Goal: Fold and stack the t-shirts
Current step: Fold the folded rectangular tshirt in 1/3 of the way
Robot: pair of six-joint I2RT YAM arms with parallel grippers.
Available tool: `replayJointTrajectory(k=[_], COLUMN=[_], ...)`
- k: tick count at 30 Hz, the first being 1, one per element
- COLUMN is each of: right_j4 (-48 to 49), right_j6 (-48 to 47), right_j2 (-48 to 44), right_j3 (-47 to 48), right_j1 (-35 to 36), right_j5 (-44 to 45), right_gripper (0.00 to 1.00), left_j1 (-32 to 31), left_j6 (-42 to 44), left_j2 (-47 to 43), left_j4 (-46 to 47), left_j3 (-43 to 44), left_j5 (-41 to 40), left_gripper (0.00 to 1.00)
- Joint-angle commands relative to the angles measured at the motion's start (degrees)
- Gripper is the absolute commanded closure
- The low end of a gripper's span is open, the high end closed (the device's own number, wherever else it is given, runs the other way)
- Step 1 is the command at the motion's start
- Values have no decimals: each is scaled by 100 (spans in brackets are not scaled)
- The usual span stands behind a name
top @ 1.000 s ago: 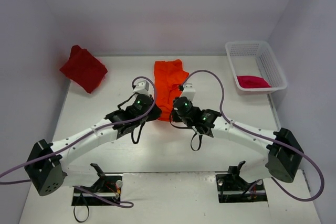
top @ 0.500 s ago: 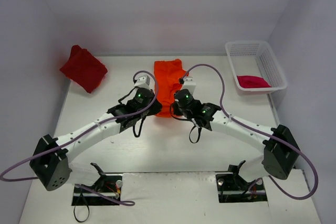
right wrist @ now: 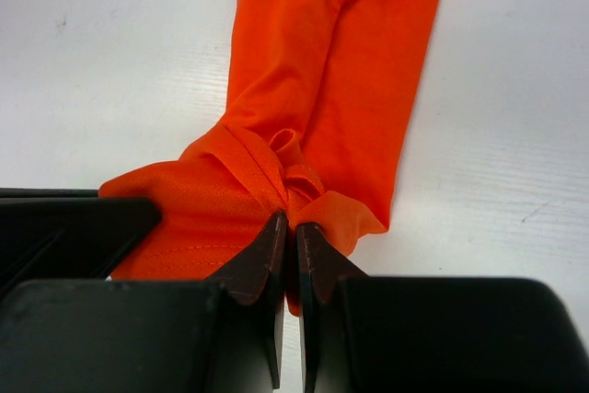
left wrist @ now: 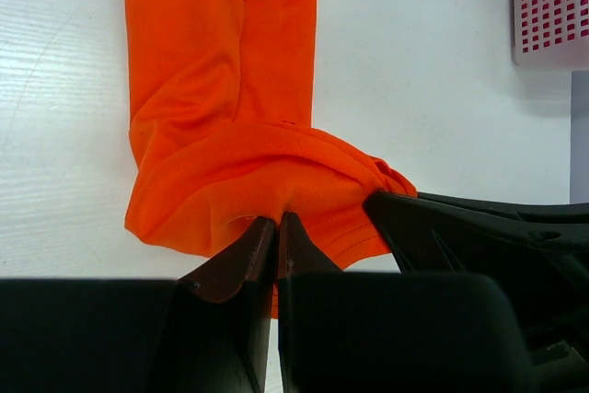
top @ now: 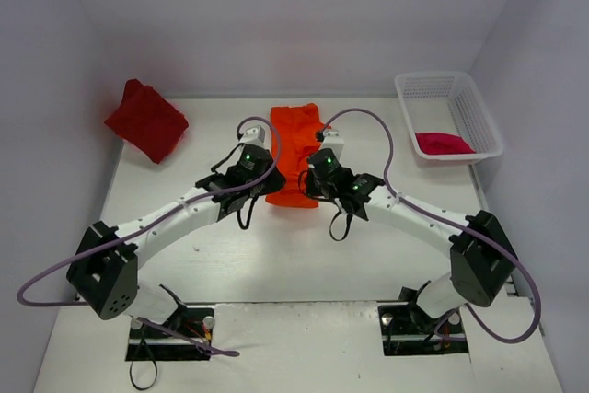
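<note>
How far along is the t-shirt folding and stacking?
Done: the dark red t-shirt looks folded, far left. In hand: the left end effector and right end effector pinch the orange t-shirt by its near hem, mid-fold. Left: the crimson-pink t-shirt in the basket; nothing is stacked.

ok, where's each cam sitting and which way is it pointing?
Top: above and behind the bases, looking down at the table; left arm, right arm, orange t-shirt, dark red t-shirt, basket.
Left wrist: on the left arm, looking along the left claw, shut on the orange t-shirt.
Right wrist: likewise along the right claw, shut on the same shirt.
Shared: both wrist views show its bunched end and the other claw.
</note>
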Motion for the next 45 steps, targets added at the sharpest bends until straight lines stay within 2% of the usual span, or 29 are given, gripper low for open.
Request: replayJointTrajectory(k=[1, 18, 45], right_j4=[239, 468, 775], right_j6=[-183, -447, -570], right_j2=[79, 641, 1178], right_j3=[332, 719, 825], right_j1=[-197, -592, -856], right_j5=[64, -332, -613], right_gripper=[100, 100, 100], left_j1=[144, 707, 979], left_j6=[131, 236, 341], left_j2=[74, 918, 1586], left_j4=[382, 566, 628], left_j3=[392, 884, 1209], left_j5=[22, 453, 673], left_gripper=[100, 100, 100])
